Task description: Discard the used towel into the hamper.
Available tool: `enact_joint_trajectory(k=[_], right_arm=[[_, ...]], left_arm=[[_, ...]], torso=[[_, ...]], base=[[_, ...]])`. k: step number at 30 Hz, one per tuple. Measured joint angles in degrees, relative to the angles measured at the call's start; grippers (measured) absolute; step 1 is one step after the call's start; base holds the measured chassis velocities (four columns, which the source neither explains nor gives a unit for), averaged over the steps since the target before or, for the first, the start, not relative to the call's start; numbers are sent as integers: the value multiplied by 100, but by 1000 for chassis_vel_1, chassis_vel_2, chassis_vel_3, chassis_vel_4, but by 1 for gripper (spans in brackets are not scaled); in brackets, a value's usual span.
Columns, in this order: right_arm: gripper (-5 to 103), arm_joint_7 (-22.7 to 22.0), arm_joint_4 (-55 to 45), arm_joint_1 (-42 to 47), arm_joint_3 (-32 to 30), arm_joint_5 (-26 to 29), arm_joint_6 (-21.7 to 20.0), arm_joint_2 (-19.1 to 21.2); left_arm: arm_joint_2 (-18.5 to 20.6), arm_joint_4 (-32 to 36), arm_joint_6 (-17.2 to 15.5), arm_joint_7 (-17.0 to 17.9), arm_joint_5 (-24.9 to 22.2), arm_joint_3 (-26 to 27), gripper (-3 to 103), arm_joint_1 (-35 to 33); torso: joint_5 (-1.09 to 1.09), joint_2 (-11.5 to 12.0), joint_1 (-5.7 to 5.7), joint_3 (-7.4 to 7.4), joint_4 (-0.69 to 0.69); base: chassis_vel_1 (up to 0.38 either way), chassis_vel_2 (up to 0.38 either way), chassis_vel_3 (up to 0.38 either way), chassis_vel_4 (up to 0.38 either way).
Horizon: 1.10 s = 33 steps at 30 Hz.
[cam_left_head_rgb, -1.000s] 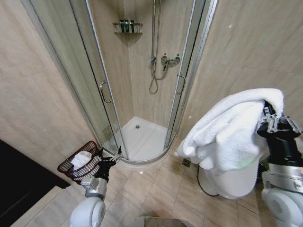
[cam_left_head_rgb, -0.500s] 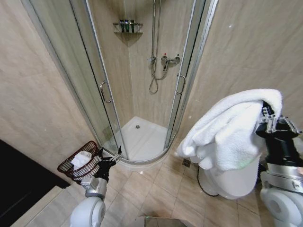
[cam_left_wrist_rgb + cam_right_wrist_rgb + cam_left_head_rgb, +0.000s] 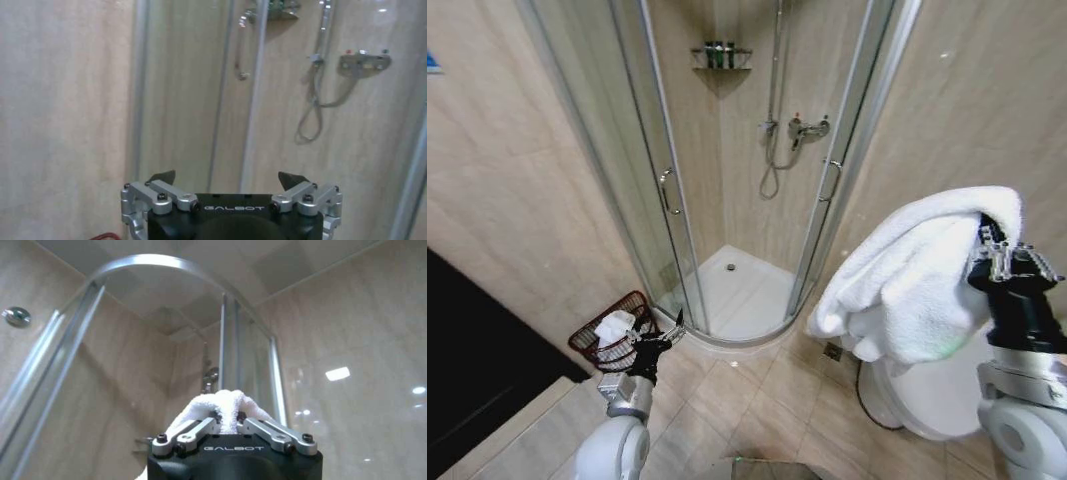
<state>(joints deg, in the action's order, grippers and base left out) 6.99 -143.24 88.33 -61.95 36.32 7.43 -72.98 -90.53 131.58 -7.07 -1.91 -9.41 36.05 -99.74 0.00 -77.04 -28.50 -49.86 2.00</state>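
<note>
White fluffy towel [image 3: 907, 285] hangs clamped in our raised right gripper [image 3: 229, 422], covering its fingers; our left gripper [image 3: 227, 177], released, partly hides the reddish-brown wire hamper [image 3: 595, 345]

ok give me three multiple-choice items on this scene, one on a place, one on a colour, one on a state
1. Where is the hamper?
A. left of the shower door
B. inside the shower
C. on the toilet

2. What colour is the towel?
A. blue
B. white
C. green

3. How are the left gripper's fingers?
A. shut on the towel
B. shut on the hamper
C. open, holding nothing

Answers:
1 A, it sits on the floor by the glass door.
2 B, it hangs white from the right gripper.
3 C, the fingers stand apart with only wall between.
</note>
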Motion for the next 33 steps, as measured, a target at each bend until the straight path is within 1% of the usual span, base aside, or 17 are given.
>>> enact_joint_trajectory(k=[3,5,10,13,19,24,30,33], right_arm=[[5,162,0,-14,-1,60,72,-3],[5,176,0,-18,7,72,79,-12],[5,205,0,-20,8,172,90,-16],[5,240,0,-17,5,275,114,-20],[5,278,0,-25,4,282,161,-17],[5,317,0,-29,14,178,168,-41],[5,351,0,-27,19,135,179,-45],[5,351,0,-29,19,135,179,-44]], left_arm=[[0,0,0,0,0,0,100,0],[0,0,0,0,0,0,100,0],[0,0,0,0,0,0,100,0],[0,0,0,0,0,0,100,0],[0,0,0,0,0,0,100,0],[0,0,0,0,0,1,100,0],[0,0,0,0,0,0,100,0],[0,0,0,0,0,1,100,0]], torso=[[-1,5,2,3,-1],[2,6,5,4,-2],[-1,10,5,6,1],[-1,12,7,7,-2],[-1,16,7,8,-1],[0,17,9,10,1],[0,18,11,11,-2],[1,19,11,11,0]], base=[[88,90,90,96],[111,125,102,112],[128,124,118,134],[140,139,122,110],[115,145,122,100],[124,126,124,145],[130,111,105,130],[132,108,136,131]])
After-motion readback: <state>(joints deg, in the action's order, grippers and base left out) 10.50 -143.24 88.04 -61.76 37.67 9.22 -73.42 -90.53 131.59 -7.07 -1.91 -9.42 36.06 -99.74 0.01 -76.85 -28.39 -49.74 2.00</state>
